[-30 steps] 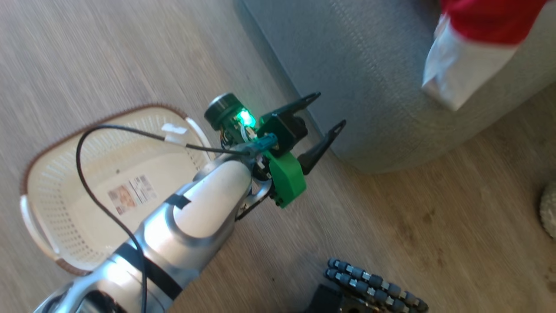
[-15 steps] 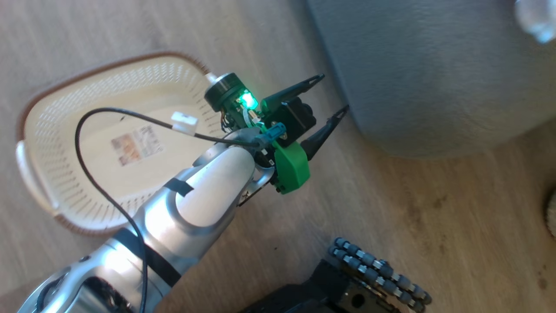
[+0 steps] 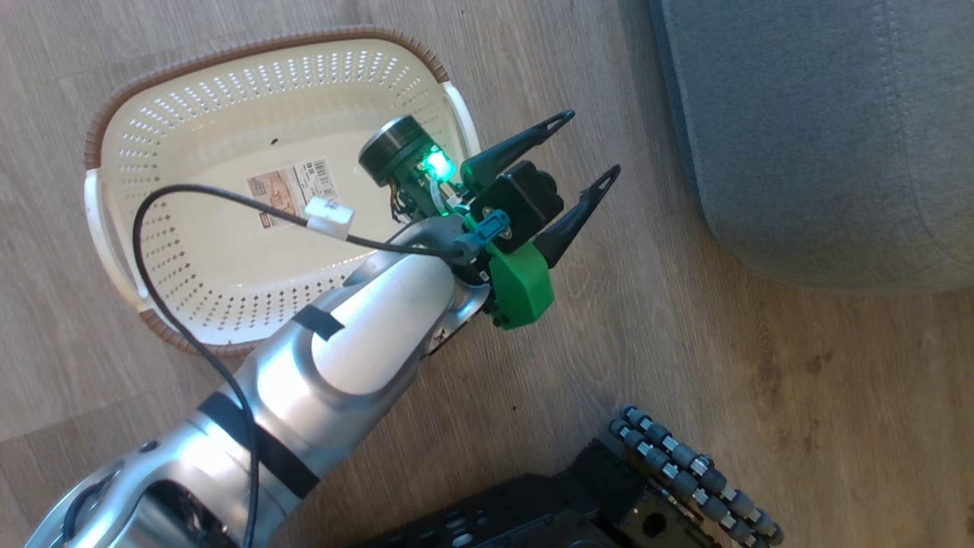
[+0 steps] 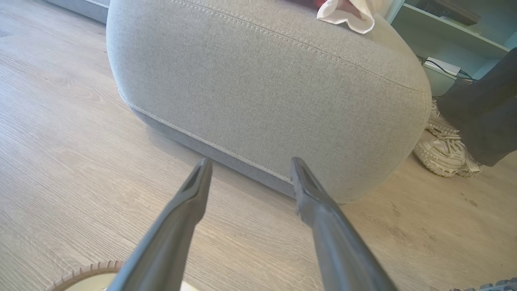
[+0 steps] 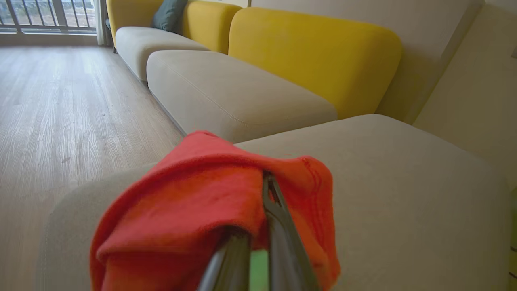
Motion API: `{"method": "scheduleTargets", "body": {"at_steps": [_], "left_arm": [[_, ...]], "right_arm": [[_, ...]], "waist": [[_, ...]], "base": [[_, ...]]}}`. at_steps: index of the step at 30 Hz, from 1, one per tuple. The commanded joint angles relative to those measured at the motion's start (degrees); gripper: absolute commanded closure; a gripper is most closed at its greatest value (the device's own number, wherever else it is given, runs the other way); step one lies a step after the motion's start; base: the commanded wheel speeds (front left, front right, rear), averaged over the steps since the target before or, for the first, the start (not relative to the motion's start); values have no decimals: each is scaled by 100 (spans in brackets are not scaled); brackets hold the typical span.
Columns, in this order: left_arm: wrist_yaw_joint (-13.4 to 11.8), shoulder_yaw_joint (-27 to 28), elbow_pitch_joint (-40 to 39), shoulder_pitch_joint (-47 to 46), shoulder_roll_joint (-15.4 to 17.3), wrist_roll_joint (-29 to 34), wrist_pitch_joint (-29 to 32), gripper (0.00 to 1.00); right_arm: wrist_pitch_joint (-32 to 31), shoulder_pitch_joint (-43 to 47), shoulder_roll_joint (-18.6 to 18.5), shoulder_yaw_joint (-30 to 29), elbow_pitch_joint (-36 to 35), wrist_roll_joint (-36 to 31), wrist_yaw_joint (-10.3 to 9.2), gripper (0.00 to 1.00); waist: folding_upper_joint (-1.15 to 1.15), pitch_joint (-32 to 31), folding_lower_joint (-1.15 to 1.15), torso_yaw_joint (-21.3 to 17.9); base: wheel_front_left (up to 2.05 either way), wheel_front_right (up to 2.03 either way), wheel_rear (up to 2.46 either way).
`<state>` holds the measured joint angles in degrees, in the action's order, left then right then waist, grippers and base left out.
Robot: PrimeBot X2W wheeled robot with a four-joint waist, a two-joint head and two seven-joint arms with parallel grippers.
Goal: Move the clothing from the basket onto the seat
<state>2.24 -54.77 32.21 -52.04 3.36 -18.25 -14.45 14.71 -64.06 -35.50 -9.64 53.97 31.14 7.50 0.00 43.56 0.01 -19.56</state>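
Lowest in the head view, the robot's dark base (image 3: 533, 510) sits on the wooden floor (image 3: 723, 358). From the lower left, the left arm (image 3: 358, 342) reaches up to mid-frame. There the left gripper (image 3: 584, 149) hangs with its fingers spread wide and nothing between them, over the floor between basket and seat. Behind it at the upper left, the basket (image 3: 129, 144) is bare down to the label (image 3: 293, 186) on its bottom, so the emptying looks done. The seat (image 3: 822, 152) takes the upper right. In the left wrist view those spread fingers point at the seat's rounded front. At the top edge a white cuff (image 4: 347, 16) lies over the cushion's top, and a person's shoe (image 4: 444, 155) stands at the right. In the right wrist view, low in the frame, the right gripper (image 5: 253, 226) is pinched narrow on the clothing (image 5: 190, 194), a red bunch draped over its fingers. The seat's flat top lies beyond, with yellow backrests (image 5: 315, 52) farther up. Whether the held fabric touches the cushion I cannot tell. By my reading, what remains is to lower and release it.
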Motion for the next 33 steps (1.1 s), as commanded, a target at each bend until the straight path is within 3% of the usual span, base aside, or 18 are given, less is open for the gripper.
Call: {"method": "scheduleTargets", "body": {"at_steps": [1, 2, 9, 17, 25, 33], "left_arm": [[-42, 74, -234, -120, -48, -28, -55, 0], [-45, 64, -246, -118, -48, -40, -55, 0], [-34, 105, -237, -43, -48, -105, -55, 0], [-73, 333, -367, 176, -48, -99, -55, 0], [-143, 828, -607, 475, -7, 29, -55, 0], [-214, 1608, -1007, 1159, 110, 141, -55, 0]], "right_arm": [[29, 270, -225, 7, -195, 94, -1, 19], [29, 418, -183, 29, -230, 170, -1, 0], [29, 1463, 87, 184, -799, 407, -1, 0], [29, 2510, 377, 223, -1907, 222, -1, 0], [29, 3105, 812, 116, -2973, 187, -1, 0], [29, 3570, 1079, 719, -3630, 94, -1, 0]], "waist": [[0, -23, -1, -2], [0, -39, -1, -9], [0, -286, -1, -82], [0, -701, -1, -4], [0, -1217, -1, 270], [0, -1912, -1, 773]], "base": [[0, 0, 0], [0, 0, 0], [0, 0, 0], [0, 0, 0], [0, 0, 0], [0, 0, 0]]}}
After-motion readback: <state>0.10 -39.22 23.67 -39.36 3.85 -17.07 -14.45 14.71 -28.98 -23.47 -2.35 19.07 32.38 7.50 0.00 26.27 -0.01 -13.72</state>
